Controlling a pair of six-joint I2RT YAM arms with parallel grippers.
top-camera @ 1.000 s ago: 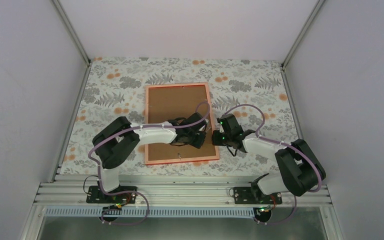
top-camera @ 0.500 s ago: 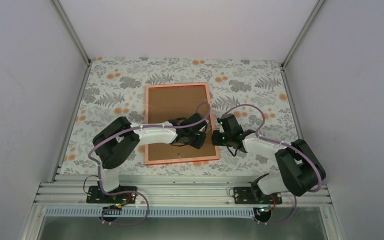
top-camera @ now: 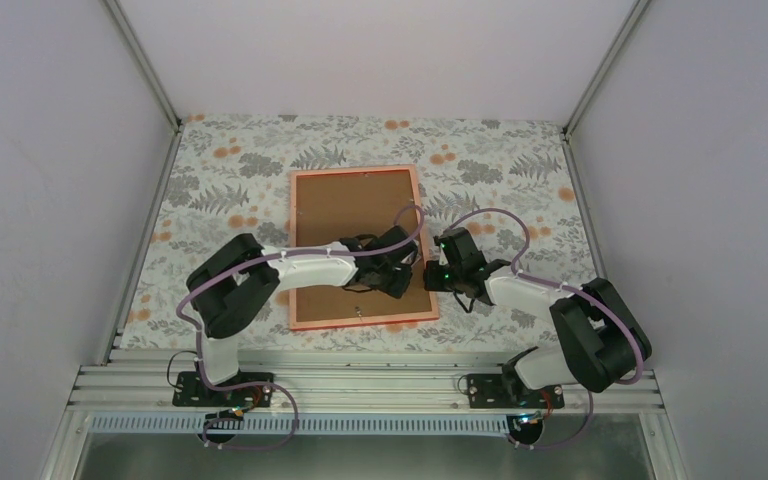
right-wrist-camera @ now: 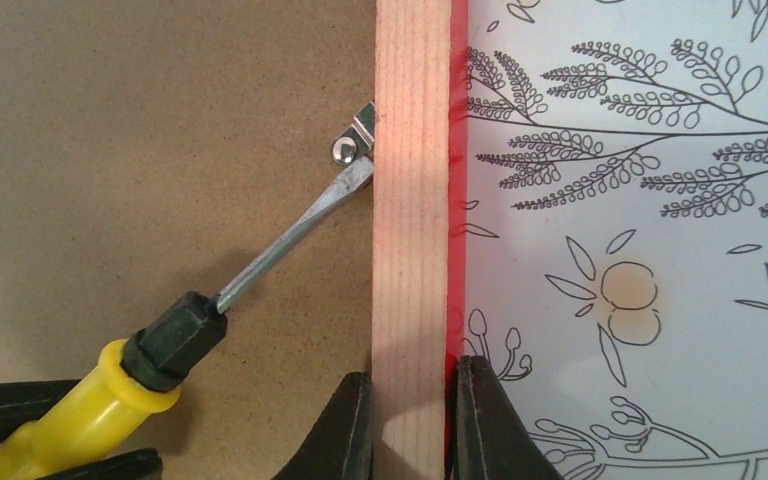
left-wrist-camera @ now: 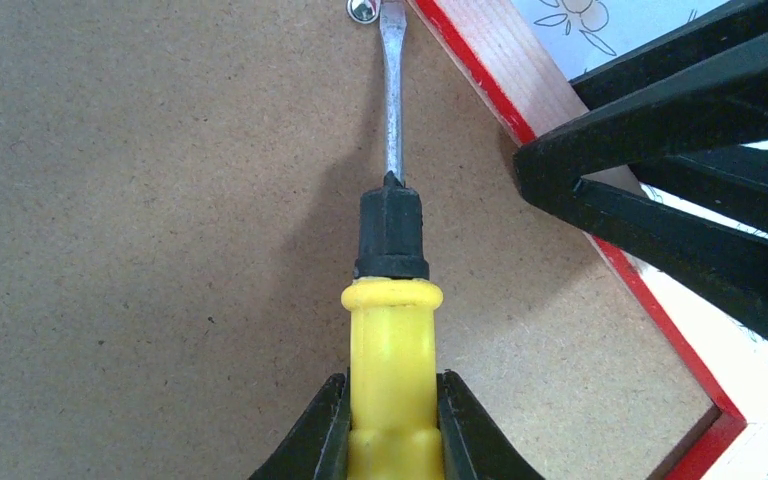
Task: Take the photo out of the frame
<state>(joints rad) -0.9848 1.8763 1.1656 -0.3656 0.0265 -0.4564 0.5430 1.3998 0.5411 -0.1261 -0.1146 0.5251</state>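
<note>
The frame (top-camera: pixel 345 205) lies face down on the table, its brown back board up and its red-orange rim all round. The photo is hidden under that board. My left gripper (left-wrist-camera: pixel 392 385) is shut on the yellow handle of a screwdriver (left-wrist-camera: pixel 390 250). The blade tip rests against a small metal clip (right-wrist-camera: pixel 343 150) beside the frame's right rail (right-wrist-camera: pixel 410 250). My right gripper (right-wrist-camera: pixel 412 375) is shut on that wooden rail, one finger on the board side and one on the red outer edge. Its black fingers (left-wrist-camera: pixel 660 150) show in the left wrist view.
A floral-patterned cloth (top-camera: pixel 500 170) covers the table around the frame. Grey walls (top-camera: pixel 60 200) close in the left, right and far sides. Another small clip (top-camera: pixel 358 312) sits on the frame's near rail. Both arms reach in over the frame's right half.
</note>
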